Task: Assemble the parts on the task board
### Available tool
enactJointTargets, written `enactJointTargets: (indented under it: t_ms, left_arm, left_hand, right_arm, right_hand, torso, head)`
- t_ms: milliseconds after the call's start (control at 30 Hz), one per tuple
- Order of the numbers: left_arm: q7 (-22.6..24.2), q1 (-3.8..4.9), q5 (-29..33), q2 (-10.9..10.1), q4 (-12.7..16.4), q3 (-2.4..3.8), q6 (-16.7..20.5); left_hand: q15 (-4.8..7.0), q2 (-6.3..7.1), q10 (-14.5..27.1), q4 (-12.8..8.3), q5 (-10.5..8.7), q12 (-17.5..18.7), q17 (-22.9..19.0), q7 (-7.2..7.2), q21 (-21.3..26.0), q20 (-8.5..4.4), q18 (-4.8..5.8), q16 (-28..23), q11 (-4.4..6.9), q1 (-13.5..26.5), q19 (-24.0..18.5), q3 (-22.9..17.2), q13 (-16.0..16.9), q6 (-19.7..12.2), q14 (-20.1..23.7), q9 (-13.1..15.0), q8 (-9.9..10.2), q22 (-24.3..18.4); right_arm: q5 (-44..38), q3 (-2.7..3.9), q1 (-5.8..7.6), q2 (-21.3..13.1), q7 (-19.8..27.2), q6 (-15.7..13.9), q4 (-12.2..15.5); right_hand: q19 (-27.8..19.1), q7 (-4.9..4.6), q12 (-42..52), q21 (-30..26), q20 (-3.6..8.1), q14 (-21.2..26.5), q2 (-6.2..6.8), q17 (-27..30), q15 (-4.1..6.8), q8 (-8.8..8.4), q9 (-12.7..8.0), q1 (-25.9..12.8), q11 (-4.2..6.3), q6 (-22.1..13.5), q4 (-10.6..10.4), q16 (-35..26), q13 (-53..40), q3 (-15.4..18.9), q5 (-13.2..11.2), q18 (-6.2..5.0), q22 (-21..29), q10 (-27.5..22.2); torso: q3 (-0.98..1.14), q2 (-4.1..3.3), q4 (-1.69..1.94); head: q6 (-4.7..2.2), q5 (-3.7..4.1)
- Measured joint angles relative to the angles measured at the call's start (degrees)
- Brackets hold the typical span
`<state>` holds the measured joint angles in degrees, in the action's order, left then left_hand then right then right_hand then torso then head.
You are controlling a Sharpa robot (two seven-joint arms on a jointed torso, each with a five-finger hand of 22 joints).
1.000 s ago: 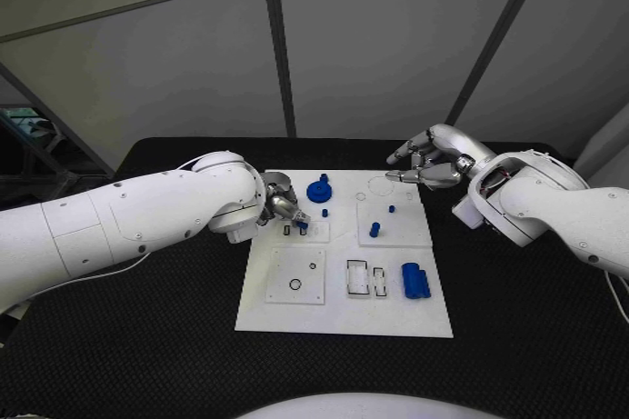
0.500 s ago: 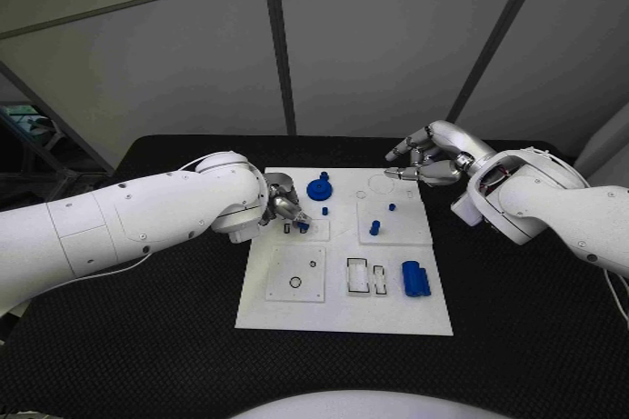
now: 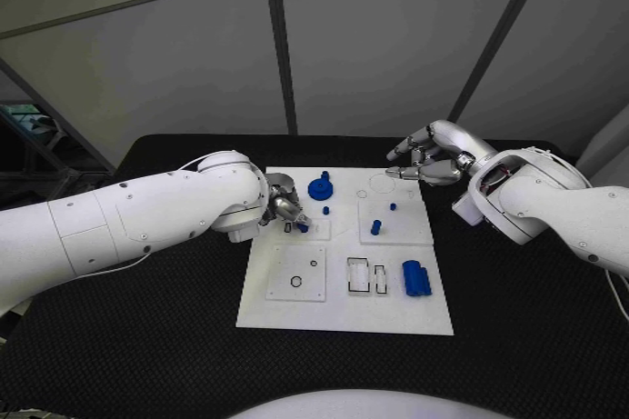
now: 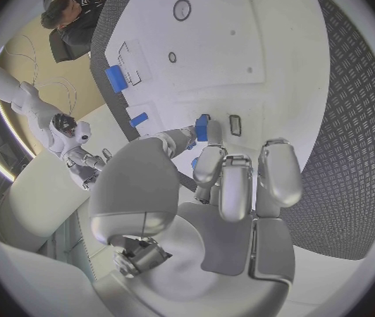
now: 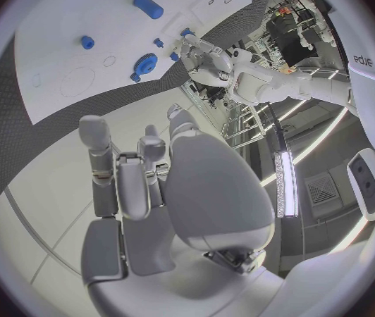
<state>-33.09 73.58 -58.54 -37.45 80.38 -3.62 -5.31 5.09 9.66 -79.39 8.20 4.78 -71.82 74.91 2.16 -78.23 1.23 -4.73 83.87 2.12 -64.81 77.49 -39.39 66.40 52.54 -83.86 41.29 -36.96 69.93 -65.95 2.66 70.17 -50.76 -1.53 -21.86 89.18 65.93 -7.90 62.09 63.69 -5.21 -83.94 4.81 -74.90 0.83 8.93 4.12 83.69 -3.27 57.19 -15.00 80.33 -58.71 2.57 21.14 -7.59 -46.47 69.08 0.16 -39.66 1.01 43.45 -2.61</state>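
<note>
The white task board (image 3: 347, 296) lies in the middle of the black table. My left hand (image 3: 284, 209) is over the board's far left part and pinches a small blue part (image 3: 303, 225) between thumb and finger. In the left wrist view that blue part (image 4: 201, 127) is just beside a small black-outlined slot (image 4: 235, 125). My right hand (image 3: 427, 161) hovers above the board's far right corner with its fingers apart and nothing in them. A blue gear-like part (image 3: 320, 189), a blue peg (image 3: 375, 227) and a blue cylinder (image 3: 415, 279) sit on the board.
Black-outlined recesses (image 3: 365, 277) and a small ring (image 3: 296, 284) mark the board's near half. The right wrist view shows the blue cylinder (image 5: 148, 6), a peg (image 5: 87, 42), the gear-like part (image 5: 144, 66) and my left hand (image 5: 201, 53) beyond it.
</note>
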Motion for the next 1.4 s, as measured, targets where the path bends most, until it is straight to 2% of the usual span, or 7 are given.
enactJointTargets:
  t_ms: [433,700,800,1133,1400]
  left_arm:
    - [-0.39,-0.07,-0.6,-0.27,0.3,-0.04,-0.34]
    - [-0.66,-0.07,-0.72,-0.11,0.17,-0.01,-0.63]
    - [-0.76,-0.05,-0.75,0.02,0.09,-0.01,-0.85]
    - [-1.15,0.05,-0.77,0.57,-0.54,0.07,-2.46]
    - [-1.31,0.12,-0.7,1.03,-1.07,0.11,-3.22]
  left_hand:
    - [0.0,0.73,0.0,-0.23,0.74,0.0,0.0,-0.03,-0.22,-0.21,0.0,0.0,-0.01,1.21,0.21,-1.49,-0.17,-0.04,0.0,0.38,-1.04,0.27]
    - [0.0,0.58,-0.25,-0.18,0.74,0.0,0.0,-0.22,-0.22,0.01,-0.01,0.0,0.24,2.13,0.42,-1.83,-0.11,-0.23,0.0,0.66,-1.62,0.48]
    - [0.0,0.89,-0.36,-1.09,0.74,-0.25,0.0,-0.5,-0.44,0.01,-0.01,0.0,0.35,2.71,0.42,-2.97,0.26,0.04,0.0,0.79,-1.94,0.64]
    - [0.27,0.19,-1.12,-1.59,0.72,-1.2,0.0,-0.95,-1.0,-0.4,0.0,0.0,0.97,4.46,1.23,-3.47,1.36,0.51,-0.18,1.19,-3.05,1.83]
    - [0.65,0.21,-1.55,-2.52,0.67,-1.83,0.0,-1.36,-1.45,-0.73,0.0,0.0,1.35,5.95,1.55,-4.4,1.94,1.34,-0.21,1.28,-3.93,2.51]
  right_arm:
    - [-0.23,0.0,0.0,0.07,-0.19,0.01,-0.13]
    - [-0.38,0.0,0.0,0.13,-0.43,0.03,-0.2]
    - [-0.44,0.0,-0.01,0.13,-0.53,0.05,-0.2]
    - [-0.64,0.0,-0.01,-0.12,-0.87,0.01,-0.09]
    - [-0.73,0.0,-0.01,-0.35,-1.11,-0.01,0.03]
  right_hand:
    - [0.0,0.0,0.0,-0.13,0.0,0.0,0.0,0.0,0.0,0.0,0.01,0.0,0.0,0.0,-0.17,-0.21,0.01,0.17,0.0,0.0,0.12,0.0]
    - [0.0,0.0,0.0,-0.13,0.0,0.0,0.0,0.0,0.0,0.24,0.01,0.0,0.0,0.0,-0.17,-0.21,0.0,0.17,0.0,0.0,0.07,0.0]
    - [0.0,0.0,0.0,-0.13,0.0,0.0,0.0,-0.01,0.0,0.24,0.01,0.0,0.0,0.0,-0.17,-0.21,-0.03,0.17,0.0,0.0,0.06,0.0]
    - [0.0,0.0,0.0,-0.13,0.0,0.0,0.0,-0.04,0.0,0.22,0.01,0.0,0.0,0.0,-0.32,-0.21,-0.02,0.32,0.0,0.01,0.04,0.0]
    - [0.01,0.0,0.0,-0.13,0.0,0.0,0.0,-0.03,0.0,0.21,0.01,0.0,0.0,0.0,-0.32,-0.21,-0.02,0.32,0.0,0.0,0.06,0.0]
  torso:
    - [0.01,0.01,0.02]
    - [0.01,0.01,0.02]
    - [0.02,0.0,0.02]
    - [0.03,0.0,-0.02]
    - [0.03,0.0,-0.02]
  head:
    - [-0.02,-0.15]
    - [0.07,-0.22]
    - [0.18,-0.24]
    - [0.27,-0.16]
    - [0.31,-0.19]
